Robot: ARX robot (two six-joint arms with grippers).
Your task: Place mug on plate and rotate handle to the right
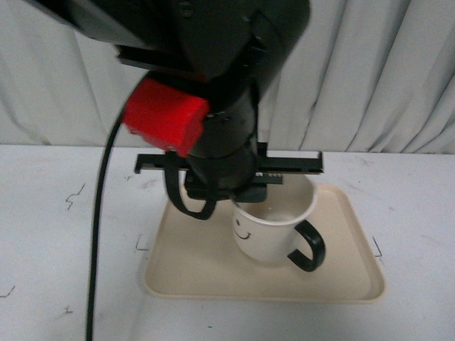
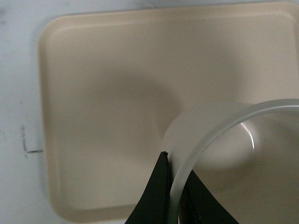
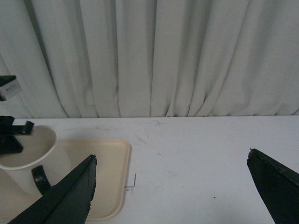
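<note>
The cream-white mug (image 1: 274,231) is held tilted just above the beige plate (image 1: 192,266), smiley face toward me. Its black handle (image 1: 308,246) points to the front right. My left gripper (image 1: 245,188) comes from above and is shut on the mug's far-left rim. In the left wrist view the black fingers (image 2: 156,196) pinch the mug's rim (image 2: 196,151) above the plate (image 2: 103,93). My right gripper (image 3: 172,161) is open and empty over the table, right of the plate (image 3: 110,177). The mug (image 3: 32,158) and handle (image 3: 41,179) show in the right wrist view.
A white table (image 1: 57,234) bears the plate, with small black corner marks (image 1: 141,245) around it. A white curtain (image 1: 384,78) hangs behind. A black cable (image 1: 96,241) hangs from the left arm over the table's left side.
</note>
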